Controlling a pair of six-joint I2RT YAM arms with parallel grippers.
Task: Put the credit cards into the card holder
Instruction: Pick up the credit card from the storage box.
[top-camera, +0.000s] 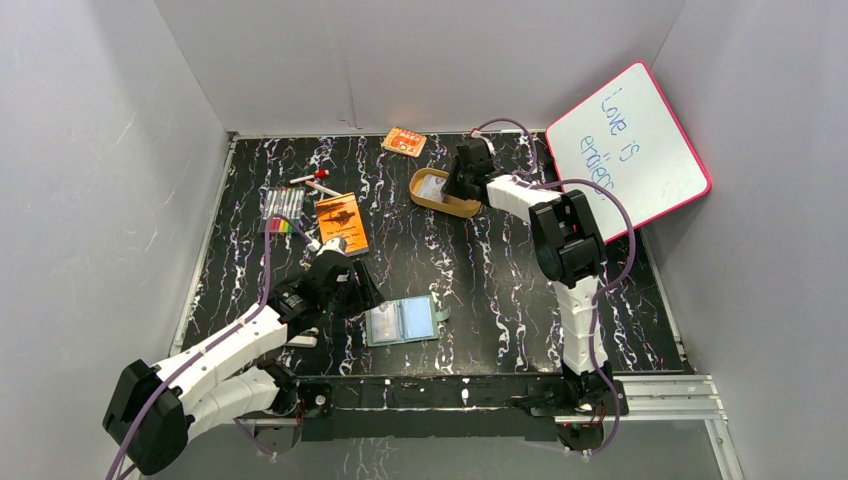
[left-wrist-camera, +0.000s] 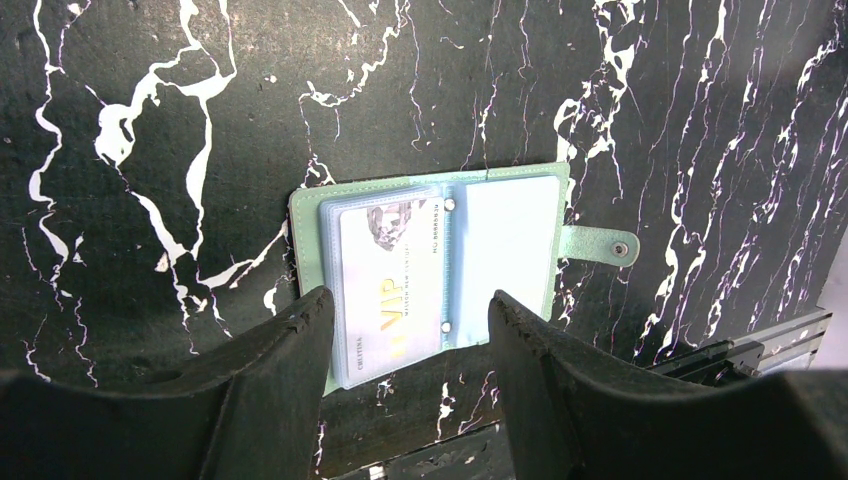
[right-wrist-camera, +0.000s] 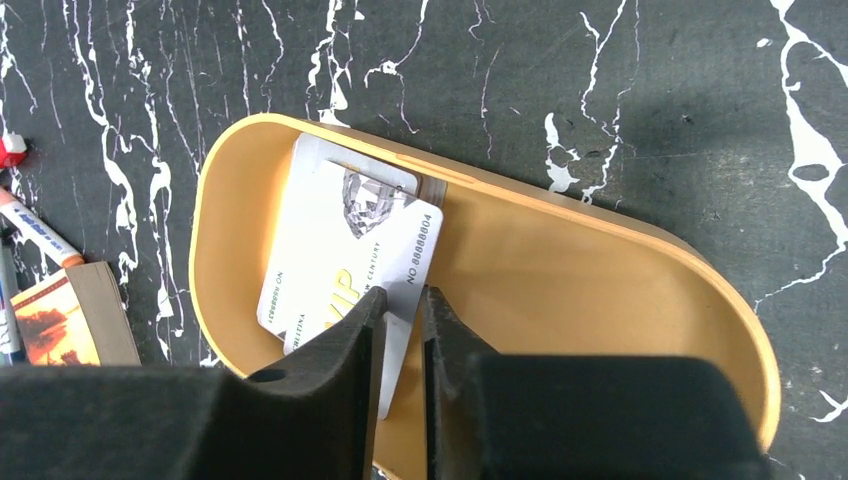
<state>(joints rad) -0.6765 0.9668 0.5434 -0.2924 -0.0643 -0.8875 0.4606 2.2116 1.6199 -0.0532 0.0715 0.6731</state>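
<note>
the right gripper (right-wrist-camera: 402, 300) has its fingers almost shut, top credit card (right-wrist-camera: 345, 235) between them in the tan tray (right-wrist-camera: 600, 260); grip unsure. it should squeeze tight, lift slowly. left gripper (left-wrist-camera: 410, 310) hangs open, empty, card holder (left-wrist-camera: 510, 235) just past its fingers.

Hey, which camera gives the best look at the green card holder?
The left wrist view: the card holder lies open across mid-frame, with a card in its left pocket and the snap tab plain to see. The top external view shows it small, without that detail. The right wrist view misses it.
</note>
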